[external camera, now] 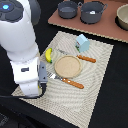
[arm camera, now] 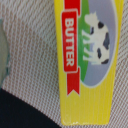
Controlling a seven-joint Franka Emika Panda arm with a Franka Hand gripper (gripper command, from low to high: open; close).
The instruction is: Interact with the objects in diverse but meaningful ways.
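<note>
The wrist view is showing a yellow butter box (arm camera: pixel 87 60) lying flat on the woven placemat (arm camera: pixel 30 65), filling most of the frame, its red "BUTTER" banner and cow picture facing up. No fingers of the tool are appearing in that view, so whether they are standing apart or together cannot be told. In the exterior view the arm is hanging low over the near corner of the placemat (external camera: pixel 95 85), on that view's left, and its white body is covering the butter box but not the grey tool.

The main risk is a descent straight onto the flat box: it is presenting little height to grip, so the fingers are likely to press on its top or skid it across the weave rather than close around its edges. A sideways push could also send it off the near edge of the placemat, where the dark counter (external camera: pixel 110 110) is beginning.

The other items are sitting well apart from the arm: a banana (external camera: pixel 48 55) beside the round wooden plate (external camera: pixel 67 66), two orange-handled utensils (external camera: pixel 75 83), a pale blue carton (external camera: pixel 82 43), and two dark pots (external camera: pixel 93 12) on the brown board at the far edge. A curved grey edge at the margin of the wrist view is too blurred and cropped to identify.
</note>
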